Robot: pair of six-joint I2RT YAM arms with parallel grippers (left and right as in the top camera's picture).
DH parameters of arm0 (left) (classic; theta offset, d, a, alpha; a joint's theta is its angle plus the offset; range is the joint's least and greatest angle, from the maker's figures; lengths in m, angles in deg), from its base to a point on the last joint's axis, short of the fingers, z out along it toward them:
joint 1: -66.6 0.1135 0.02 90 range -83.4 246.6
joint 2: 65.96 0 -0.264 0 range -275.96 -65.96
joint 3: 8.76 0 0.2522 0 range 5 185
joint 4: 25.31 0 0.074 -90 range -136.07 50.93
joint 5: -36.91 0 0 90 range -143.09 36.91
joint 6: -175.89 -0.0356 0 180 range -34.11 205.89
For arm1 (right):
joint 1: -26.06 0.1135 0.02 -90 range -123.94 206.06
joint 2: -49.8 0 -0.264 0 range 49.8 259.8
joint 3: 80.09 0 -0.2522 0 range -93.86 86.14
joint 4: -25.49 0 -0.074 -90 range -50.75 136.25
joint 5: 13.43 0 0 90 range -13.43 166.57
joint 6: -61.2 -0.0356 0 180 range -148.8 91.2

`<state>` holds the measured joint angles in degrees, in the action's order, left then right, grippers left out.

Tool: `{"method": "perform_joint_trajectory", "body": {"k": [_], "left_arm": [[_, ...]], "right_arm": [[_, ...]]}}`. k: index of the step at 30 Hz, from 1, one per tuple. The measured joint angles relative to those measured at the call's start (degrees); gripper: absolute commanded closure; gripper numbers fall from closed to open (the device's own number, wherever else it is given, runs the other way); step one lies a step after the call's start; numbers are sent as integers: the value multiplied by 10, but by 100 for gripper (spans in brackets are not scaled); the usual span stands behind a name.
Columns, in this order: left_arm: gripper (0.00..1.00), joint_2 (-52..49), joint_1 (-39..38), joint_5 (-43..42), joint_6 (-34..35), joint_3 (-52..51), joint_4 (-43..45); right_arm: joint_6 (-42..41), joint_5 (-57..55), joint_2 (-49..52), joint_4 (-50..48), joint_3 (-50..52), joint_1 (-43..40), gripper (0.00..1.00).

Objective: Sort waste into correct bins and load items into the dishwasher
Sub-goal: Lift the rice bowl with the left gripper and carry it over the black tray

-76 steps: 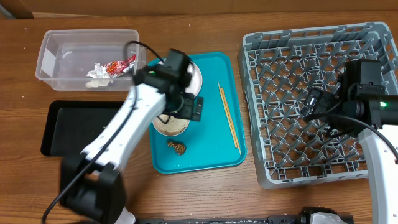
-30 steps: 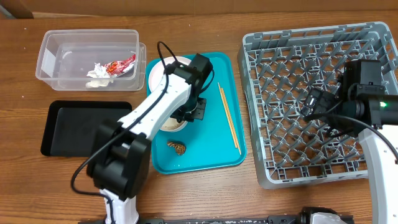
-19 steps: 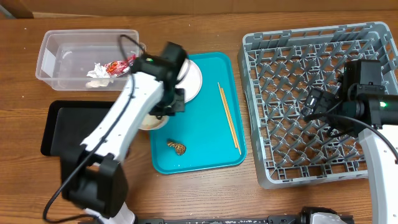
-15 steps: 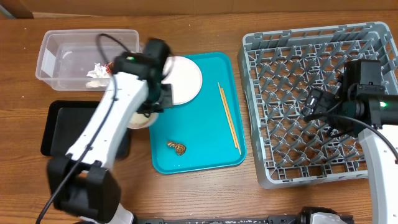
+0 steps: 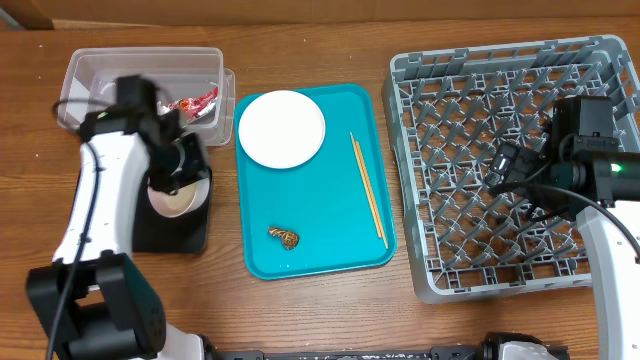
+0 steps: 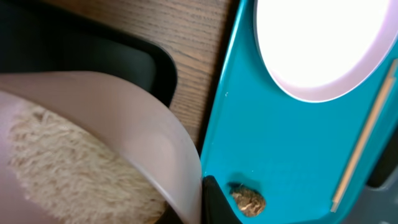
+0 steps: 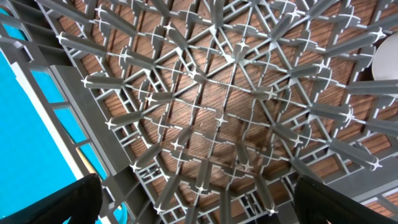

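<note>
Moved from the teal tray to the left: left gripper, clamped on the pink bowl of rice over the black tray. Wrapper binned in the clear tub. Plate, chopsticks and scrap remain. A white dish partly visible in the rack. Right gripper spread wide.

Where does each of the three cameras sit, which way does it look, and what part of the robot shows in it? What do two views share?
Overhead: above the table, looking down; both arms show, left claw shut on the rice bowl over the black tray, right claw open over the rack.
Left wrist: on the left arm, looking down past the bowl; one dark finger shows.
Right wrist: looking down into the rack; both fingers show.
Shared: overhead and left wrist show the white plate.
</note>
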<state>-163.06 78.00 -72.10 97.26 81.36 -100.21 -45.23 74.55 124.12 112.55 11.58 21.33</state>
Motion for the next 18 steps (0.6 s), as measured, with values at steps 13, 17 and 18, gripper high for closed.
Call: {"method": "perform_joint_trajectory", "body": {"k": [13,17,18], "left_arm": [[96,0,220,-288,-124,-111,94],[96,0,268,-338,-137,-136,121],[96,0,278,-350,-139,-143,130]], "right_arm": [[0,-3,0,2,0,0,0],[0,-3,0,5,0,0,0],[0,-4,0,5,0,0,0]]}}
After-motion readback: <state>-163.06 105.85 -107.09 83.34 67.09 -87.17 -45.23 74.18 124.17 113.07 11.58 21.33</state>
